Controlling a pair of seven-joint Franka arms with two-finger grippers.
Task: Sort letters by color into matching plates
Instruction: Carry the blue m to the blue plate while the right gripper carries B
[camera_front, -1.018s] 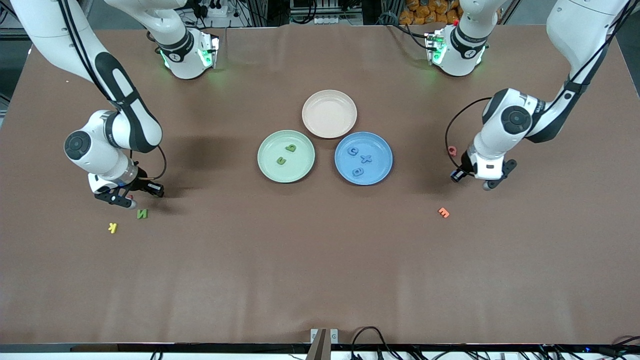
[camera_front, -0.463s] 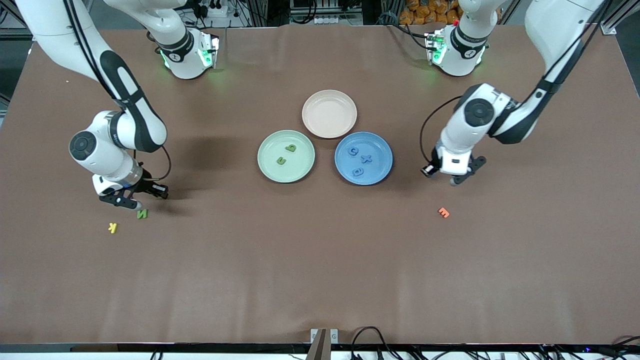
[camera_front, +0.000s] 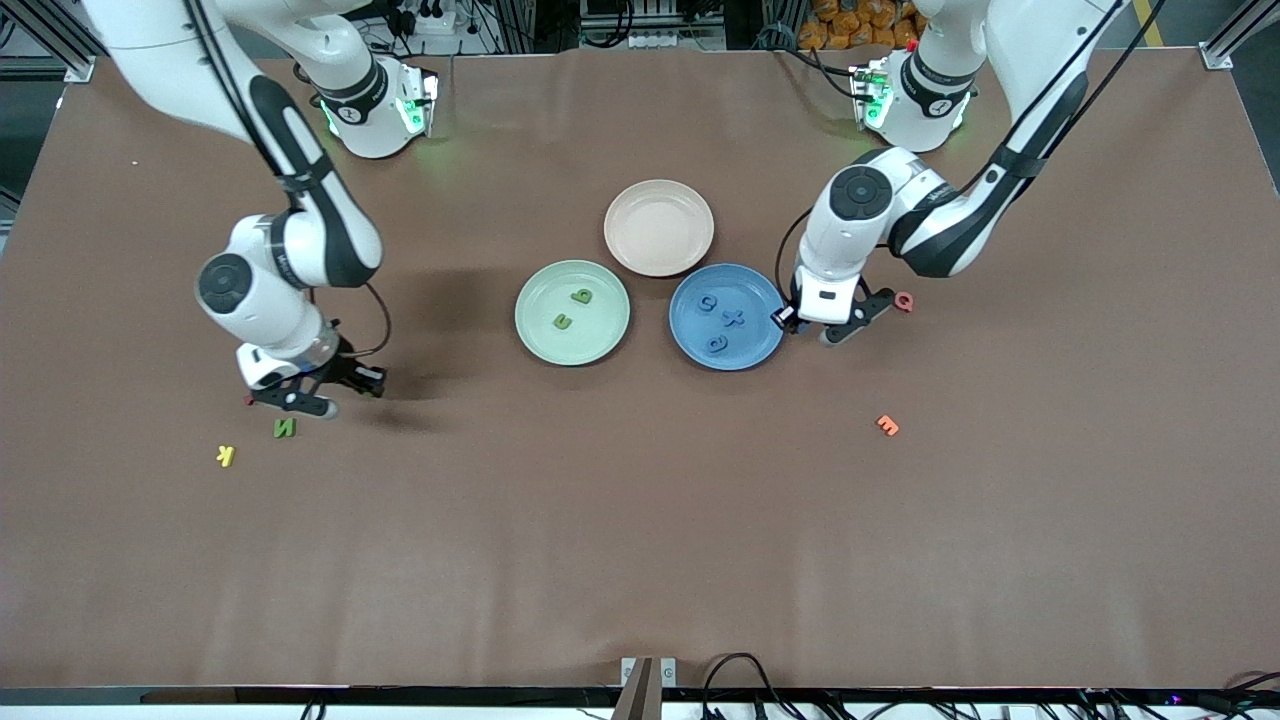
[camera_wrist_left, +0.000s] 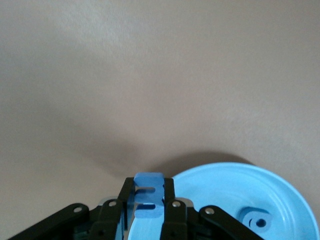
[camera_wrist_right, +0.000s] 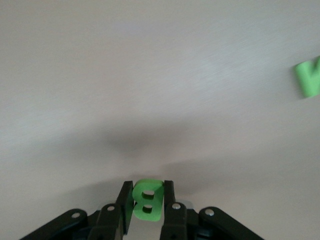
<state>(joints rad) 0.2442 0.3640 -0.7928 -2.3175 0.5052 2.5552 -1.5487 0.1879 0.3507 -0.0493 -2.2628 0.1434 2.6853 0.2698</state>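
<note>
Right gripper shut on a green letter B, over bare desk toward the right arm's end, green plate well apart toward the middle; green N lying loose nearby; left gripper clamping a blue letter at the blue plate's rim, nearly over it.

Green plate holds two green letters, blue plate three blue ones

table: brown | plates: green plate, blue plate, beige plate | loose letters: green, yellow, orange, red
</note>
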